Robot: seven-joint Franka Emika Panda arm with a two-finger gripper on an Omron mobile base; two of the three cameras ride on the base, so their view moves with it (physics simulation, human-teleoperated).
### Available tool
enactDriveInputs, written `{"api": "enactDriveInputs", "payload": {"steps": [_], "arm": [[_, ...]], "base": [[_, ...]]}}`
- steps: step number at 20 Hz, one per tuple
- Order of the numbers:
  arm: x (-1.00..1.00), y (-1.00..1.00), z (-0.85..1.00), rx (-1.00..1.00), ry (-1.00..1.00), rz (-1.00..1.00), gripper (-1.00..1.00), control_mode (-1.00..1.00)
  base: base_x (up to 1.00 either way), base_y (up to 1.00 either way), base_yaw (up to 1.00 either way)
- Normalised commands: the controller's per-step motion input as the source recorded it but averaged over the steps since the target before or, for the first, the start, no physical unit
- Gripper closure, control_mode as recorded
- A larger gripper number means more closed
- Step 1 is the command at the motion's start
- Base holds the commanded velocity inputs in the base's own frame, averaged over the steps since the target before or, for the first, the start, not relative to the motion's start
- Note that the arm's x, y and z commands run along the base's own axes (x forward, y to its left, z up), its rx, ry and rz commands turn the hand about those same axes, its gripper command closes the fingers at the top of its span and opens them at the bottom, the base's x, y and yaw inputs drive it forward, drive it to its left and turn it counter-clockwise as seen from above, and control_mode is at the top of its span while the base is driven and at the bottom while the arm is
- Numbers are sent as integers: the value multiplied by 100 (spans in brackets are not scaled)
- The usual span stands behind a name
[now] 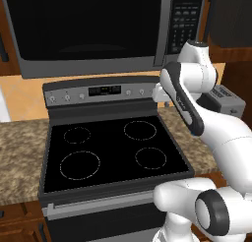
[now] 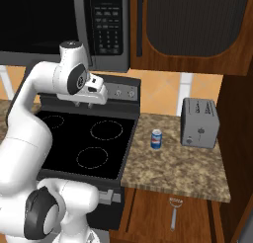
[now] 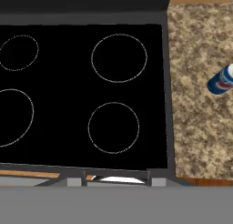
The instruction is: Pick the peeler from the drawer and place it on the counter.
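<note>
Stovetop (image 3: 82, 91) sits right under the hand cam, w/ counter (image 3: 195, 118) and a soda can (image 3: 221, 81) off to one side. We see the hand (image 2: 84, 104) hovering over the stove, holding nothing; can't tell how far open. Peeler (image 2: 174, 213) lies in the open drawer (image 2: 148, 212) below the counter edge, handle toward us, long axis front-to-back. So it's to the hand's right, lower and nearer the base. Next move prob. swings right + down.

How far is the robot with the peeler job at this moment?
Done: the drawer is open. The peeler lies in it, untouched. In hand: nothing; the gripper hovers over the stovetop. Left: reach, grasp the peeler, place it on the counter.
</note>
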Motion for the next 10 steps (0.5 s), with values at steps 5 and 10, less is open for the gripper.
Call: {"api": "enactDriveInputs", "payload": {"steps": [5,10], "arm": [[-17,-52,-1,0,-5,-1,-100,-100],[-21,-99,-8,0,0,-2,-100,-100]], "base": [[0,0,0],[0,0,0]]}}
